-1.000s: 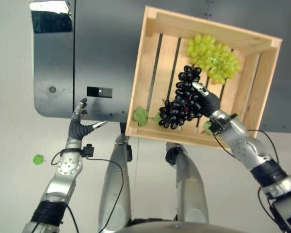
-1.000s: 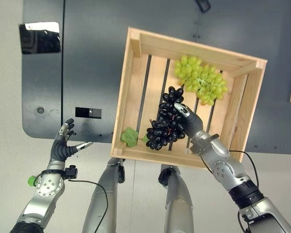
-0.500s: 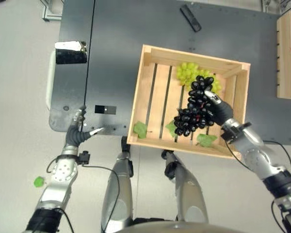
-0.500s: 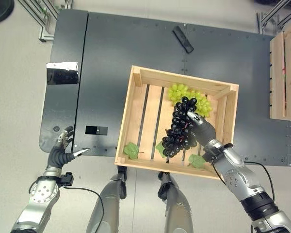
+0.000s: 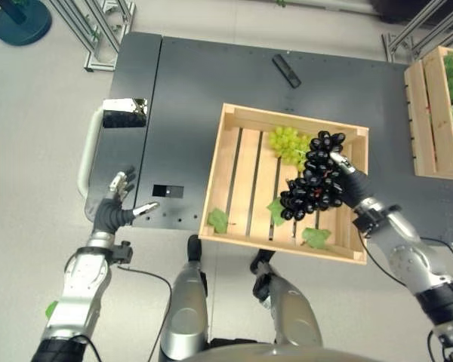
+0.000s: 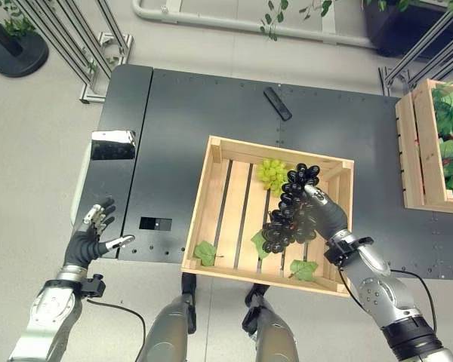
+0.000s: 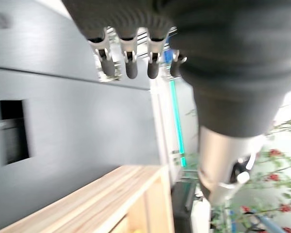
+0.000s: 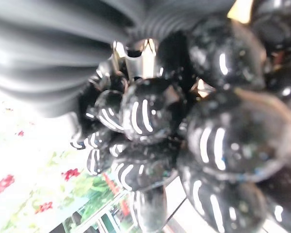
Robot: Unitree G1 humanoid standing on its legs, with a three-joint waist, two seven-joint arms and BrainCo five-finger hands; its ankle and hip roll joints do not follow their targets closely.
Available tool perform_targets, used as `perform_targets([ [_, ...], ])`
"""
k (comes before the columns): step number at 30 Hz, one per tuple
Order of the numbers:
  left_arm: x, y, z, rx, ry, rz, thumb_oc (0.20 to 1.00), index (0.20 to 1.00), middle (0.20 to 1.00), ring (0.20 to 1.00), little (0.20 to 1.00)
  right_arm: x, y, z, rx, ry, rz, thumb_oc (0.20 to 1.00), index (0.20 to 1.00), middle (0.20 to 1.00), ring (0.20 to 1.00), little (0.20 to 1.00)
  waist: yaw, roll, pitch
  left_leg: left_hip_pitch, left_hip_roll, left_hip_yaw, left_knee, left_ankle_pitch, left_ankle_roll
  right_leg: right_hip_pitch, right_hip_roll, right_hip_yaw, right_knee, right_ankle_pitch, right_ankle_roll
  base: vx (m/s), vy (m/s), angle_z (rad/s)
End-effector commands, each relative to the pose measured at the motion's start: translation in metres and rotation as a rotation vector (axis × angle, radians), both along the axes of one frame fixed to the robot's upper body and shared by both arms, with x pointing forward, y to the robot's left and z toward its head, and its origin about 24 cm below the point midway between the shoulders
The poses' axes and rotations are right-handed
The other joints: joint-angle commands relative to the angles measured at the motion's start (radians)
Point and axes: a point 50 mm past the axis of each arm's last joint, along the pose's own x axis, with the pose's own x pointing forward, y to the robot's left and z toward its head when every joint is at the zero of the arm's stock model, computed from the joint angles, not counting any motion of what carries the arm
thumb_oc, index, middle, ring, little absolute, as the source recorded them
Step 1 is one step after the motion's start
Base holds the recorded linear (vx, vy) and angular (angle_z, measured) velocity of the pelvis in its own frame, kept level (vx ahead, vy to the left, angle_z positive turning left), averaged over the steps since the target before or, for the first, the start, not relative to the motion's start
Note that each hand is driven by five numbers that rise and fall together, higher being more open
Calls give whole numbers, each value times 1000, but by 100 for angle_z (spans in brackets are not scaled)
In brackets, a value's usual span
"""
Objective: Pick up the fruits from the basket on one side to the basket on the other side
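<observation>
My right hand (image 5: pixel 348 186) is shut on a bunch of black grapes (image 5: pixel 311 188) and holds it lifted above the right part of a wooden crate (image 5: pixel 230 157) on the dark table. In the right wrist view the black grapes (image 8: pixel 213 131) sit pressed against the hand. A bunch of green grapes (image 5: pixel 285 142) lies in the crate's far part. Three green leaves (image 5: pixel 218 220) lie on its slats. My left hand (image 5: pixel 113 208) hovers open at the table's near left edge, away from the crate. A second wooden crate (image 5: pixel 436 113) with leaves and red fruit stands at the far right.
A black remote-like bar (image 5: pixel 287 70) lies on the table behind the crate. A shiny metal plate (image 5: pixel 124 113) sits at the table's left edge. Metal frame legs (image 6: pixel 68 34) stand on the floor at the far left. A small green piece (image 5: pixel 50 309) lies on the floor.
The camera has pulled back and shows more of the table. My right hand has raised the black grapes above the crate and carried them towards its right side. The left hand stays open.
</observation>
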Motion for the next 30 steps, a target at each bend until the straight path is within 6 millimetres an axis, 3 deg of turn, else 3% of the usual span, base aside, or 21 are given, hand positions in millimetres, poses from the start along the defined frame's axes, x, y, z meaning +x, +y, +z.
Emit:
perform_targets([
  [1,-6,0,11,0,-38,-82,1000,1000,1000,1000,1000,-3,8,23,-11,-125,67,200,200,200,200,200,19,-26,-157,-14,-12,-19,-30,44,-30,66,-93,-47,-2,38,186,44,2,3],
  [6,-6,-6,10,-64,-9,-158,1000,1000,1000,1000,1000,-1,10,22,-40,-113,81,200,200,200,200,200,22,-23,-205,13,-17,-16,-47,45,-29,95,-85,-51,-19,37,187,34,12,3],
  [10,-6,-10,26,9,-16,-245,1000,1000,1000,1000,1000,5,18,21,-70,-96,120,200,200,200,200,200,20,-21,-255,51,-15,-9,-71,45,-29,124,-78,-54,-27,31,185,55,8,2],
  [15,-3,-10,32,47,30,-294,1000,1000,1000,1000,1000,10,27,22,-109,-86,159,200,200,200,200,200,17,-18,-282,73,-17,-3,-83,44,-27,139,-78,-51,-35,34,187,46,9,1],
  [16,0,-10,43,60,23,-332,1000,1000,1000,1000,1000,15,32,24,-113,-83,171,200,200,200,200,200,16,-16,-295,84,-18,1,-84,41,-25,148,-79,-50,-37,33,188,32,10,0],
  [19,5,-9,49,50,31,-350,1000,1000,1000,1000,1000,18,39,29,-128,-91,196,200,200,200,200,200,12,-16,-302,94,-18,6,-85,38,-24,154,-79,-48,-38,34,189,51,15,-2],
  [26,18,-8,94,131,43,-455,1000,1000,1000,1000,1000,25,51,54,-202,-145,272,200,200,200,200,200,4,-13,-332,120,-22,13,-77,28,-24,176,-79,-38,-44,40,196,33,10,-1],
  [30,27,-8,110,197,96,-483,1000,1000,1000,1000,1000,29,57,58,-253,-141,293,200,200,200,200,200,0,-12,-339,128,-22,17,-77,28,-25,181,-79,-35,-46,44,200,16,5,-4],
])
